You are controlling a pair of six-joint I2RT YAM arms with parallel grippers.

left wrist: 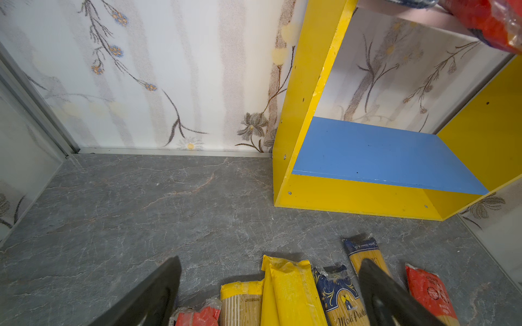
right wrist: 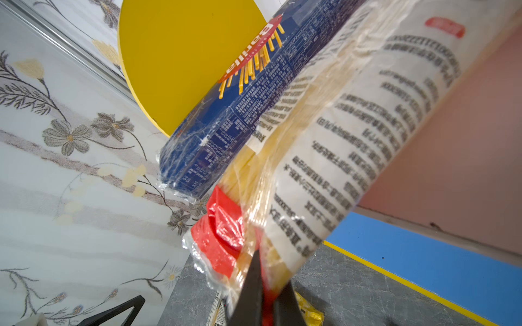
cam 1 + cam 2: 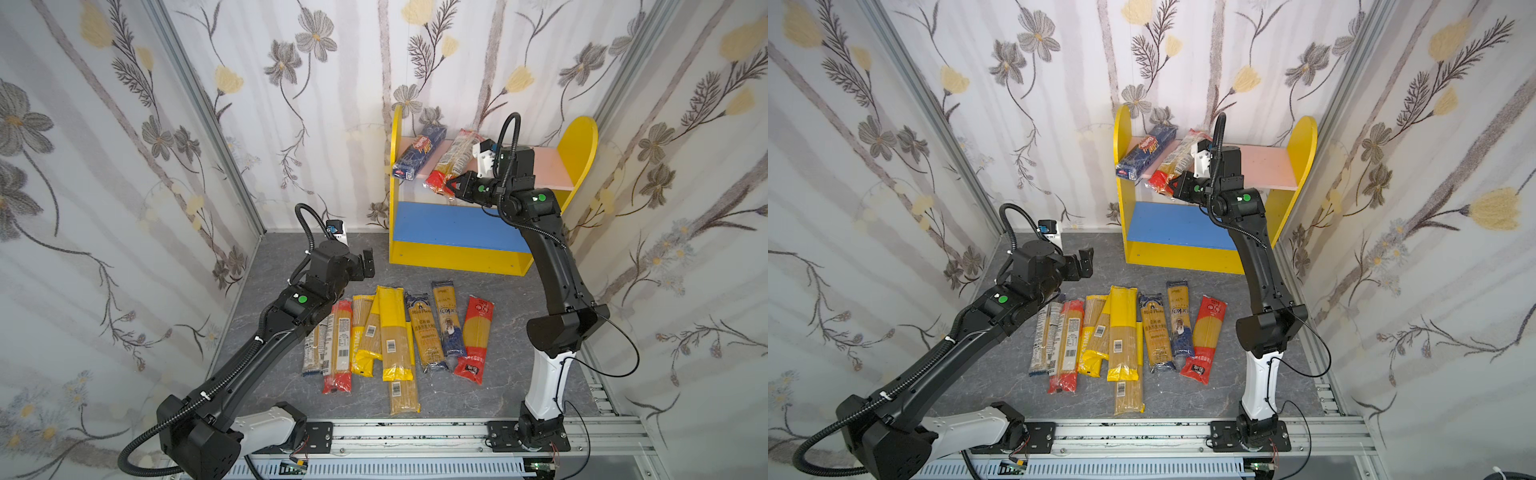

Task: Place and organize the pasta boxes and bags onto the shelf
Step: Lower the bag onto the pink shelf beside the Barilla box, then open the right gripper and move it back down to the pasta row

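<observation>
Right wrist view shows the right claw (image 2: 268,278) clamped on the red end of a pasta bag (image 2: 324,135), whose length in a top view runs toward one o'clock across the pink board (image 3: 548,166) of the shelf (image 3: 577,141).

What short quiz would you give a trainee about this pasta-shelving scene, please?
1. True or false: a packet lies on the blue lower board of the shelf.
2. The right gripper is shut on: A) the blue box; B) the red-ended bag; C) nothing.
3. Fill in: the left gripper is ____.
Key: 1 false; 2 B; 3 open.
</observation>
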